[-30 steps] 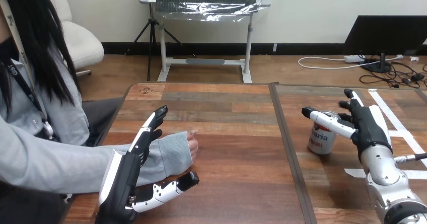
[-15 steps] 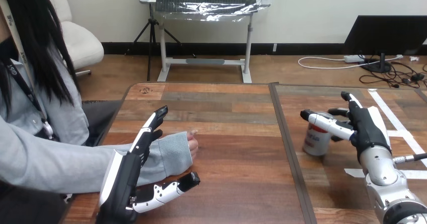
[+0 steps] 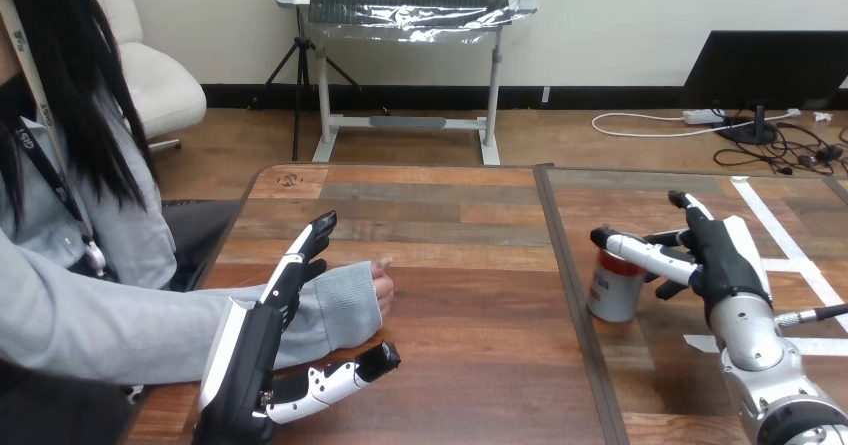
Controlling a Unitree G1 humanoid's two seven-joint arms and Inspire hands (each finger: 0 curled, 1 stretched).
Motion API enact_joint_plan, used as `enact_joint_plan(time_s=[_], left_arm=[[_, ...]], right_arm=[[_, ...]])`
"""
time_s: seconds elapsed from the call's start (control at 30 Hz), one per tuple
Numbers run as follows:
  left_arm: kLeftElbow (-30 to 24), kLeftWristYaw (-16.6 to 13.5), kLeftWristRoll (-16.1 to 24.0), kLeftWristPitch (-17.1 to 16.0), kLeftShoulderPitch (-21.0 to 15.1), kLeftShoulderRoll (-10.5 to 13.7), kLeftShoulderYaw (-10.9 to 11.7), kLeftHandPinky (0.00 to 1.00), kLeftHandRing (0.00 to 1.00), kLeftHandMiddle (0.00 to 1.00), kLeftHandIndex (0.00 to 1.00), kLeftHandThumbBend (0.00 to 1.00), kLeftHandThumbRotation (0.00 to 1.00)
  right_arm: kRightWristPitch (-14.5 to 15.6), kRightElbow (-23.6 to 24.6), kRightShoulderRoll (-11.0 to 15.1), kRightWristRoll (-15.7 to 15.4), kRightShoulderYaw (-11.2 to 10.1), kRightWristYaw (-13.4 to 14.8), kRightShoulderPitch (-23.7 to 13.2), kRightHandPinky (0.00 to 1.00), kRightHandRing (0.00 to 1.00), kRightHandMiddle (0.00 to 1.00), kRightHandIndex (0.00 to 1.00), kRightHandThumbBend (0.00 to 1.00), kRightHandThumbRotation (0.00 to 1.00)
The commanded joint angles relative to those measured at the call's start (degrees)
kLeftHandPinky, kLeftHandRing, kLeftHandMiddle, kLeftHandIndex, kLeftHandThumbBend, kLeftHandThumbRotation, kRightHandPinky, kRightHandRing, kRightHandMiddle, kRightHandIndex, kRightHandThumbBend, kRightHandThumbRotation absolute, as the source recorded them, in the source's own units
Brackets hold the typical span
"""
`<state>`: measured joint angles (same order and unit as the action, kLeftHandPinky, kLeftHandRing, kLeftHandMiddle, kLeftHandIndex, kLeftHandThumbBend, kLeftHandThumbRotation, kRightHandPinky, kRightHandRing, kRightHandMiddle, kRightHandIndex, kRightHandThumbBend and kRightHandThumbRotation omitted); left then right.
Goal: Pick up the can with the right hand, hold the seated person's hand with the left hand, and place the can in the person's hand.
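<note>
1. Can (image 3: 612,297): slightly tilted at the right half of the worktop (image 3: 470,255); the right hand (image 3: 722,260) grasps its upper wall, thumb in front, fingers behind.
2. Probably light, stiff and slick, so a mid-wall hold is safest.
3. Left hand (image 3: 250,350): fingers released and straight, beside the sleeve (image 3: 340,300); the person's hand (image 3: 381,287) is closed.

Items counted. One red-and-white cylindrical metal can (image 3: 612,290). Two black robot hands with white shells, both mine: my left robot hand (image 3: 255,350) and my right robot hand (image 3: 722,255). One person's hand (image 3: 382,285), at the end of a grey sleeve. One brown plank-patterned wooden bench (image 3: 470,265), its top divided by one dark seam into two panels. At least two strips of white tape (image 3: 760,200).
</note>
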<state>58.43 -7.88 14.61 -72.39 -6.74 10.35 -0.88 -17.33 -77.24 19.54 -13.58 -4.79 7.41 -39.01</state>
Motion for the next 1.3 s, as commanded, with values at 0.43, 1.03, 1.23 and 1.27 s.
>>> enact_joint_plan(time_s=[0.43, 1.03, 1.23, 1.27], left_arm=[[-2.0, -0.6, -0.3, -1.1, -2.3, -0.2, 0.3, 0.89, 0.93, 0.94, 0.92, 1.0, 0.5], [-1.7, -1.3, 0.4, -1.2, -2.7, -0.2, 0.3, 0.88, 0.93, 0.93, 0.92, 1.0, 0.51], [-1.7, -1.2, 0.3, -1.3, -2.8, -0.3, 0.2, 0.89, 0.94, 0.93, 0.92, 1.0, 0.51], [-1.7, -1.4, 0.5, -1.3, -2.9, -0.2, 0.3, 0.89, 0.93, 0.93, 0.92, 1.0, 0.51]], right_arm=[[-0.7, 0.2, -1.6, 1.1, -0.1, -1.3, -2.5, 0.4, 0.5, 0.72, 0.96, 1.0, 0.35], [-0.5, 0.5, -2.3, 1.2, -0.1, -1.5, -2.2, 0.69, 0.81, 0.91, 0.96, 1.0, 0.3], [-0.7, 0.5, -2.4, 1.0, 0.1, -1.2, -2.1, 0.65, 0.75, 0.9, 0.96, 1.0, 0.32], [-0.8, 0.5, -2.4, 1.1, 0.0, -1.3, -2.0, 0.6, 0.69, 0.88, 0.96, 1.0, 0.32]])
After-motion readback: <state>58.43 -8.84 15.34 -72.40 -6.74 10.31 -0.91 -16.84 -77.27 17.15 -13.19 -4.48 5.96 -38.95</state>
